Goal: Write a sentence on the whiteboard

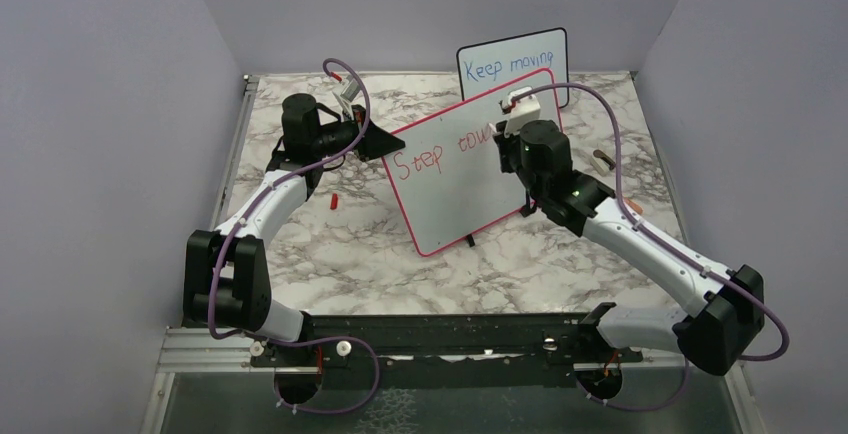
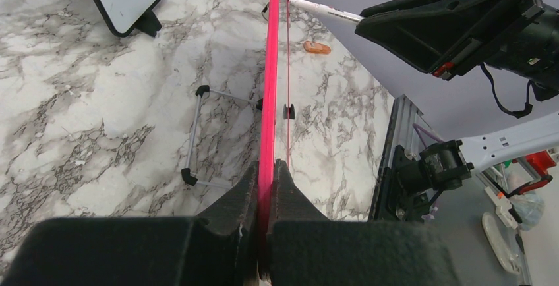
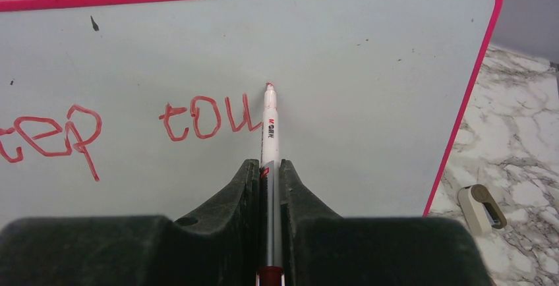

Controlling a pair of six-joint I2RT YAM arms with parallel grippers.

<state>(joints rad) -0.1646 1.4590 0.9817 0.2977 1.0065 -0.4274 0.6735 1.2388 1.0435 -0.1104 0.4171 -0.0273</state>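
Mid-word at this moment: the sentence (image 3: 132, 124) reading only "Step tou" in red on the whiteboard (image 1: 462, 206), the rest not yet written.

Risks first. Could lose the stroke through wrong pressure of the marker (image 3: 269, 124) on the surface: too light and skipping ink, too hard and shoving the propped panel back on its small black feet. Hangs largely on the left gripper (image 2: 265, 167), pinched shut on the pink frame edge at the board's left side in the overhead view; a slip of that thin pinch likely to swing or tilt the panel and wobble the letters. Could also run short of room: large lettering, already past the middle of the top line, only the right-hand stretch before the rounded corner left for finishing the word. Possible smear as well, from the right gripper (image 3: 269, 165) dragging across fresh ink just left of the tip.

Right jaws clamped narrow on the marker barrel, tip pointing up the frame, right beside the last stroke; touching the surface or just off it, cannot tell.

Whiteboard at the centre of the overhead frame, standing tilted and turned at an angle, in front of the smaller black-framed board (image 1: 512, 64) with blue writing at upper centre. White face, red-pink frame, rounded corners, a few dark specks toward the upper left in the right wrist view. Handwriting loose, red, uneven in letter size.
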